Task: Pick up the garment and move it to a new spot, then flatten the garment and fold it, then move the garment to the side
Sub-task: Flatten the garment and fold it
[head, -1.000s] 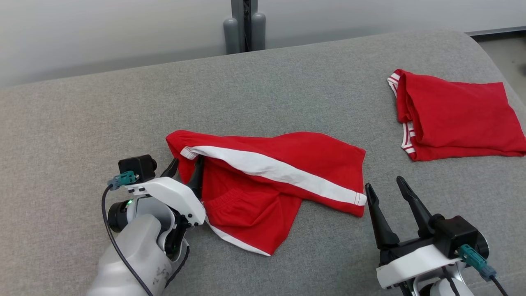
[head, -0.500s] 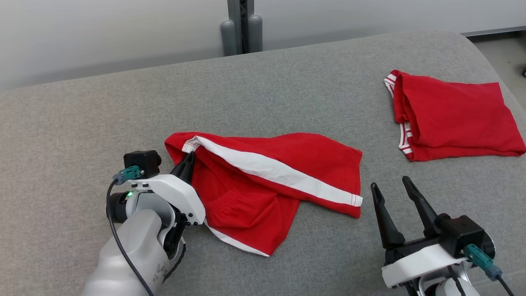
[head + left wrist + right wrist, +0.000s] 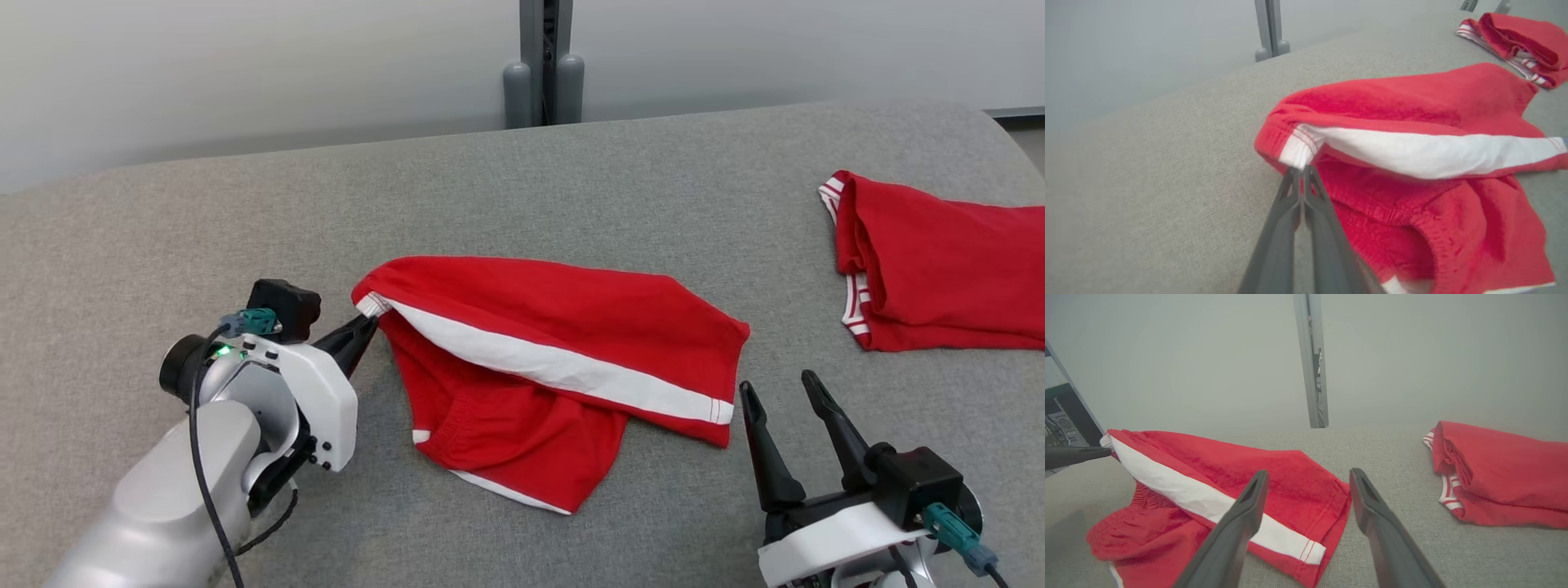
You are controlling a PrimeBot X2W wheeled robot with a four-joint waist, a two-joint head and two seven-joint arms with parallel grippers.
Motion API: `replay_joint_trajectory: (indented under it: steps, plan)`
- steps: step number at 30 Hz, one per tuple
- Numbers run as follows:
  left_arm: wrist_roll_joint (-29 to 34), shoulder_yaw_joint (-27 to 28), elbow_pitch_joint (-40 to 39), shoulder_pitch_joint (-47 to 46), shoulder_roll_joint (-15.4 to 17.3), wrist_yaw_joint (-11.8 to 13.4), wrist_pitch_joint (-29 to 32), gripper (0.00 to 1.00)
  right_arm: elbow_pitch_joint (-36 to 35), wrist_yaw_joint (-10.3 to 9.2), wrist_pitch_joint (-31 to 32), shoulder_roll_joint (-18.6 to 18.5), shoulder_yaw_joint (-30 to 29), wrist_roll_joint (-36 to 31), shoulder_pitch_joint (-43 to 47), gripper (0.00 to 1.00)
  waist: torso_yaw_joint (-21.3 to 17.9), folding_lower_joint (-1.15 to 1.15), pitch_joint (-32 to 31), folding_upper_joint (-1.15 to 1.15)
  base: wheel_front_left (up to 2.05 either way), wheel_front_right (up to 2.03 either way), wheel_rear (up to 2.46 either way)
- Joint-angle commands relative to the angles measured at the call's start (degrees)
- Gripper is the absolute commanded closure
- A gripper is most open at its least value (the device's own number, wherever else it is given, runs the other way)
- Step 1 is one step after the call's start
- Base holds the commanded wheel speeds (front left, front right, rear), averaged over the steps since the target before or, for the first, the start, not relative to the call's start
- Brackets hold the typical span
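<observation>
My left tool [image 3: 365, 326] pinching waistband corner of red garment [image 3: 588, 314], crumpled mid surface [image 3: 490, 188]. Cloth light, soft, floppy: will sag unless held at 2 corners. My right tool [image 3: 777, 384] spread beside hem.

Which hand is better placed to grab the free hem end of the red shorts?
Right. The right hand is open beside the striped hem corner of the shorts, not touching it. The left hand is shut on the waistband corner at the opposite end.
</observation>
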Motion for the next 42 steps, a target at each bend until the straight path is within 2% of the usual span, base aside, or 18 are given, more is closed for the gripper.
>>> replay_joint_trajectory:
  steps: [1, 6, 11, 14, 18, 24, 25, 27, 28, 29, 37, 39, 42]
  plan:
    - [0.59, -0.88, -2.25, 0.75, 1.59, -0.06, 1.84, 1.0, -0.14, -0.01, 0.02, -0.06, -0.17, 0.02, 0.2, 0.0, 0.47, 0.0, -0.29, 0.0, 0.0, 0.0, 0.0]
    - [3.35, -4.88, -14.92, 0.85, 9.88, 0.74, 12.88, 1.0, -0.21, -0.01, 0.02, 0.31, -0.17, 0.09, 0.27, 0.0, 0.7, 0.0, -0.35, 0.0, 0.0, 0.0, 0.0]
    - [6.31, -7.48, -28.84, 1.02, 18.51, 3.92, 23.97, 1.0, -0.33, -0.01, 0.02, 0.55, -0.05, 0.33, 0.1, 0.0, 0.2, 0.0, -0.04, 0.0, 0.0, 0.0, 0.0]
    - [5.25, -8.0, -37.44, 2.36, 23.54, 5.67, 31.19, 1.0, -0.37, -0.01, 0.02, 0.65, -0.03, 0.43, -0.03, 0.0, -0.25, 0.0, 0.3, 0.0, 0.0, 0.0, 0.0]
    - [4.04, -8.11, -41.05, 3.84, 25.73, 7.11, 34.12, 1.0, -0.37, -0.01, 0.02, 0.7, 0.11, 0.57, -0.64, 0.0, -0.8, 0.0, 0.64, 0.0, 0.0, 0.0, 0.0]
    - [5.32, -8.45, -39.02, 4.55, 27.05, 8.59, 34.07, 1.0, -0.47, -0.01, 0.02, 0.73, 0.35, 0.55, -1.32, 0.0, -1.21, 0.0, 1.15, 0.0, 0.0, 0.0, 0.0]
    - [5.66, -8.46, -38.18, 4.53, 26.89, 8.79, 33.57, 0.78, -0.47, -0.01, 0.02, 0.73, 0.35, 0.54, -1.32, 0.0, -1.22, 0.0, 1.23, 0.0, 0.0, 0.0, 0.0]
    - [6.13, -8.37, -36.56, 4.73, 26.43, 9.61, 32.81, 0.5, -0.47, -0.01, 0.02, 0.74, 0.25, 0.5, -1.18, 0.0, -1.12, 0.0, 1.35, 0.0, 0.0, 0.0, 0.0]
    - [6.6, -8.35, -35.79, 4.65, 26.15, 10.17, 32.33, 0.13, -0.43, -0.01, 0.02, 0.74, 0.23, 0.45, -1.22, 0.0, -1.03, 0.0, 1.39, 0.0, 0.0, 0.0, 0.0]
    - [6.45, -8.08, -34.73, 4.98, 25.72, 10.76, 31.74, 0.01, -0.42, -0.01, 0.02, 0.75, 0.21, 0.4, -1.24, 0.0, -0.93, 0.0, 1.43, 0.0, 0.0, 0.0, 0.0]
    - [2.81, -5.55, -30.0, 8.97, 23.29, 15.36, 28.09, 0.0, -0.31, -0.01, 0.02, 0.76, 0.75, 0.29, -1.05, 0.0, 0.0, 0.0, 0.93, 0.0, 0.0, 0.0, 0.0]
    - [2.23, -3.91, -30.44, 10.12, 23.13, 17.23, 24.74, 0.0, -0.3, -0.01, 0.02, 0.77, 0.92, 0.17, -1.01, 0.0, 0.22, 0.0, 0.64, 0.0, 0.0, 0.0, 0.0]
    - [-1.24, 0.36, -31.27, 13.84, 21.11, 20.1, 17.12, 0.0, -0.36, -0.01, 0.02, 0.74, 0.78, 0.15, -0.76, 0.0, 0.63, 0.0, -0.18, 0.0, 0.0, 0.0, 0.0]
